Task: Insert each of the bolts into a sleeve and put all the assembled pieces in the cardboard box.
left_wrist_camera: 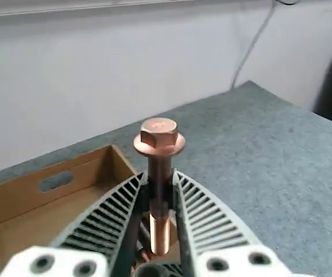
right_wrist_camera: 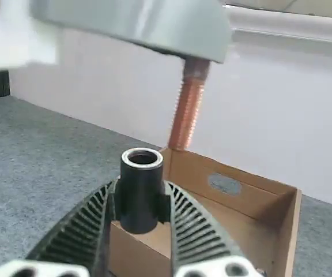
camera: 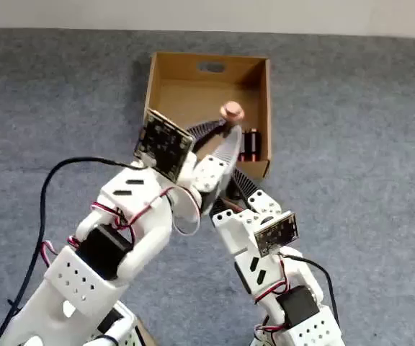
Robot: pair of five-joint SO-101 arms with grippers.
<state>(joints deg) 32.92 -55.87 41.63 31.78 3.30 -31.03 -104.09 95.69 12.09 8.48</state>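
left gripper [left_wrist_camera: 159,186]: jaws are pinching the bolt's shank, set narrow, one ribbed finger on each side of it.
bolt [left_wrist_camera: 159,151]: copper-coloured with a flanged hex head. It is standing nearly upright, head uppermost. The shank is running down between the jaws, and the threaded end is sticking out beneath them. In the high view the head is sitting over the inside of the box.
right gripper [right_wrist_camera: 141,199]: jaws are clamping the sleeve by its sides, set narrow around the lower part of the tube.
sleeve [right_wrist_camera: 140,184]: black tube with a pale rim. It is standing upright with its open mouth facing up, and nothing is showing in the bore.
bolt vs sleeve: the threaded end is hanging above the level of the sleeve's mouth and just off to one side. The two are not touching, and the bolt is not yet in the sleeve.
cardboard box [camera: 152,94]: open-topped, with a handle slot cut in its far wall. It is sitting on the worktop beyond both arms. The left gripper is hanging over it, and the right gripper is waiting just outside its near wall.
assembled piece [camera: 249,144]: dark with copper-coloured bands. It is lying inside the box against the right-hand wall, close to the near corner. Finer detail is too small to tell.
worktop [camera: 351,108]: grey with a carpet-like texture, carrying the box.
cable [camera: 44,194]: black, looping off the left arm [camera: 114,238] towards its base.
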